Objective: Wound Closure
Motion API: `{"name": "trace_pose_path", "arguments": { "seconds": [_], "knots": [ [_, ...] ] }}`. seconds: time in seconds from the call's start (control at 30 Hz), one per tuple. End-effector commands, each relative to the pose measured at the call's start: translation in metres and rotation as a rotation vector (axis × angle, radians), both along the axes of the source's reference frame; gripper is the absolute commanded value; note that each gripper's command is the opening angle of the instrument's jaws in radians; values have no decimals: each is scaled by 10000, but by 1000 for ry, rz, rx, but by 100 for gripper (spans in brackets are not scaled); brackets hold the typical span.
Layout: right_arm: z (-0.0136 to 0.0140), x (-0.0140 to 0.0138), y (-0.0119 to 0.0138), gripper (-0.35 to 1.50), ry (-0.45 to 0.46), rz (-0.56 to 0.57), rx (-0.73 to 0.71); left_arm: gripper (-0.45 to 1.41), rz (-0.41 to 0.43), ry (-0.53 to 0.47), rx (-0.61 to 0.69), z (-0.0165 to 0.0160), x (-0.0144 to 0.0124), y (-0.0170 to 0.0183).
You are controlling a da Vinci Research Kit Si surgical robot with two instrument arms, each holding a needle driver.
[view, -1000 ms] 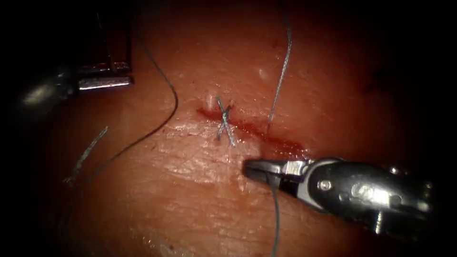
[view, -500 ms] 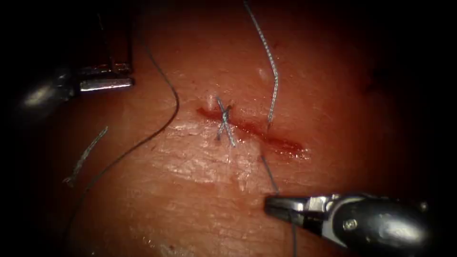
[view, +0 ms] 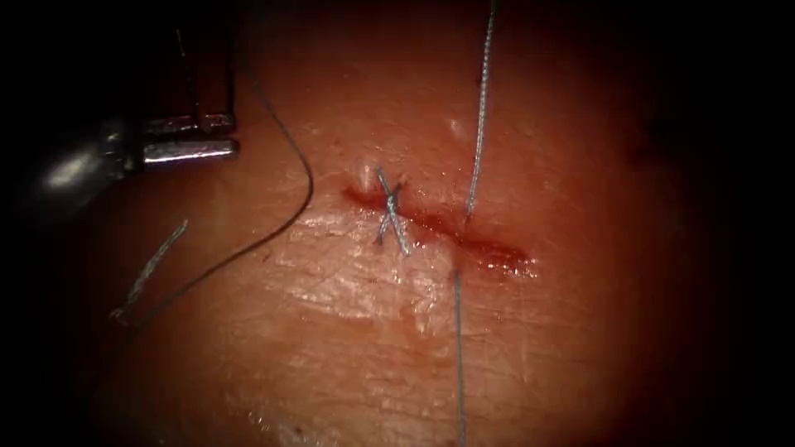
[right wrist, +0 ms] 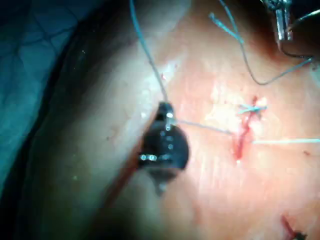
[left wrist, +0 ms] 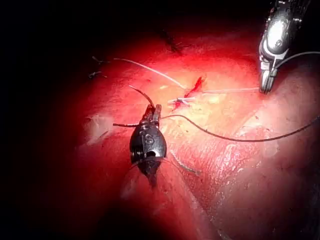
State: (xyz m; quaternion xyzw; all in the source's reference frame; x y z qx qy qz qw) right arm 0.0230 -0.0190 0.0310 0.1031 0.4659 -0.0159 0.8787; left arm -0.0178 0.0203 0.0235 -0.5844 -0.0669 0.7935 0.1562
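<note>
Pulling thread through is the step in hand: over the last second the right tool has drawn back toward the viewer, out past the endoscope view's lower edge. In that view the thread (view: 480, 108) comes down from above, enters the tissue (view: 331, 348) at the cut (view: 464, 240), just right of the finished crossed stitch (view: 390, 212), and comes out on the near lip to run straight down. Red fluid (view: 497, 252) sits in the cut's right end. Well left of the cut, the left tool (view: 189, 139) hangs above the tissue, and a cut end of thread (view: 149, 273) lies below it.

From the left wrist view, the left tool (left wrist: 152, 114) looks clamped on the curved needle (left wrist: 139, 94) near one end, clear of the tissue. The right tool (left wrist: 266, 84) holds the pale thread taut from the cut.

By the right wrist view, the right tool (right wrist: 165, 111) is closed on the thread (right wrist: 205, 126) leading to the cut (right wrist: 241, 140).

My judgement: pull in line with the stitch's path, slowly, and keep enough tail beyond the far entry.
</note>
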Motion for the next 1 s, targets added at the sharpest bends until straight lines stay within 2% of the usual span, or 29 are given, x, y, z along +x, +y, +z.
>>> {"name": "trace_pose_path", "arguments": {
  "seconds": [0.03,0.33,0.43,0.6,0.63,0.67,0.7,0.73,0.77,0.83,1.0],
  "knots": [
    [0,10,-7,-35,6,-5,1,-45,1,-1,-2,6,-5,3],
    [-7,12,-15,-35,28,-34,40,-45,0,-1,-2,5,-5,2],
    [-14,14,-23,-35,54,-61,59,-45,1,-1,-2,5,-5,2],
    [-23,17,-26,-35,146,-68,84,-45,1,-1,-2,5,-5,2],
    [-24,16,-24,-5,156,-47,70,-45,1,-1,-2,5,-5,2],
    [-26,9,-14,76,154,32,21,-45,1,-1,-2,5,-5,2],
    [-26,9,-14,76,154,32,21,-45,1,-1,-2,5,-5,2],
    [-27,5,-9,98,144,69,4,-45,1,-1,-2,5,-5,2],
    [-27,-1,0,111,133,99,-3,-45,1,-1,-2,5,-5,2],
    [-25,-13,16,126,118,133,-8,-45,1,-1,-2,5,-5,2],
    [-18,-45,59,129,73,215,-35,-45,1,-1,-2,5,-4,2]
  ]
}}
